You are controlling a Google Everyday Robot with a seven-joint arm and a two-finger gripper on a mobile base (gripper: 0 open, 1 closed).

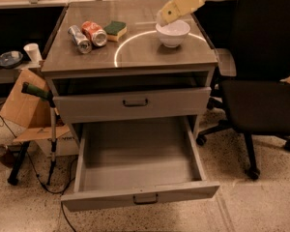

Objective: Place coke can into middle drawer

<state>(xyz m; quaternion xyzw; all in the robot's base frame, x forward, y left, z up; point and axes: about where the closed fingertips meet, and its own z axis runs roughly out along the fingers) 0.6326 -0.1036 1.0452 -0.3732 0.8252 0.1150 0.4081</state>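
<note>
Okay, reach phase, nothing picked up yet. Gripper (163, 17) is up at 1 o'clock in the view, hanging right over the far rim of the white bowl (173, 33), w/ the yellow arm running off to the upper right. Open or closed? Can't tell from here, and it's carrying nothing that I can see. Coke can (94, 33) is on its side on the tabletop (150, 52), round 10 o'clock on that surface, tucked btwn the silver can (79, 38) at its 8 and the green sponge (116, 29) at its 3, both right up against it or v. close. From the gripper, the coke can sits at roughly 9 o'clock, well apart. Middle drawer (140, 195) is pulled right out at 6 o'clock and looks bare inside, so that bit's ready; upper drawer (133, 102) is shut. Next move, I reckon: swing left across the top, clear the bowl, drop onto the coke can across its round body, since it's lying down and could roll. Tight spot too, neighbours either side, so the approach wants to be clean or the silver can gets nudged. Then lift, carry to 6, lower into the drawer.
</note>
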